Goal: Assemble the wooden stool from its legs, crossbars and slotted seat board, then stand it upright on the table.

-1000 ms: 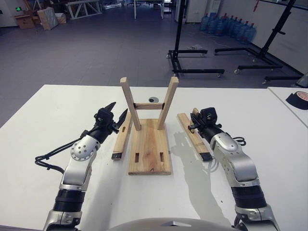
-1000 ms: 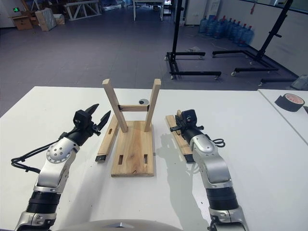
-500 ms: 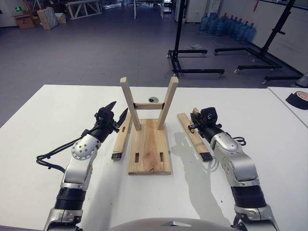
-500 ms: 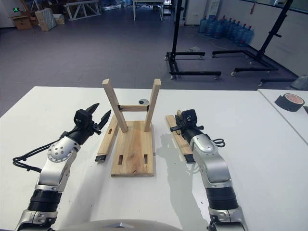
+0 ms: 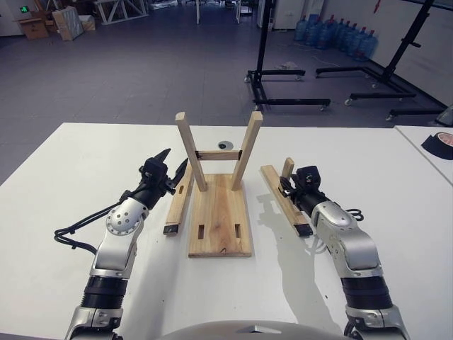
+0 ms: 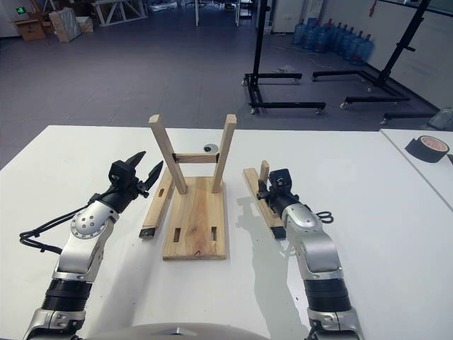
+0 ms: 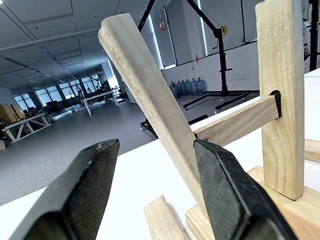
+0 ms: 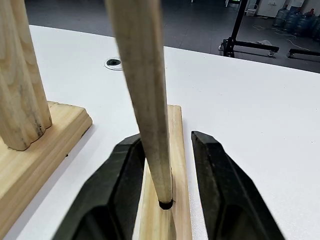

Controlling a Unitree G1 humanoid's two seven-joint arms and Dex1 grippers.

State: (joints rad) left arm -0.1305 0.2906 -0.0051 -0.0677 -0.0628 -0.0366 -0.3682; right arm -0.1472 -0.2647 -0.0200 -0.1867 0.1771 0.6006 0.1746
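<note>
The slotted seat board [image 5: 221, 212] lies flat at mid-table. Two legs [image 5: 191, 152] [image 5: 247, 150] stand in it, splayed outward and joined by a crossbar [image 5: 219, 156]. One loose leg [image 5: 180, 205] lies to the left of the board. My left gripper [image 5: 175, 160] hovers open well above that leg's far end, with the nearer standing leg [image 7: 150, 95] beyond its fingers. A second loose leg [image 5: 282, 198] lies to the right of the board, and a short crossbar [image 5: 287, 168] stands in its slot. My right gripper [image 8: 167, 140] is open around that crossbar; one finger [image 8: 127, 170] touches it.
A round cable hole [image 5: 226, 146] sits in the table behind the stool. A black cable [image 5: 71, 237] loops beside my left arm. A roll of black tape [image 5: 439, 145] lies on the adjoining table at far right. Wheeled black stands [image 5: 290, 103] are on the floor beyond.
My right gripper has lowered a little and opened wider, and the short crossbar now shows standing in the right loose leg. The left arm has not moved.
</note>
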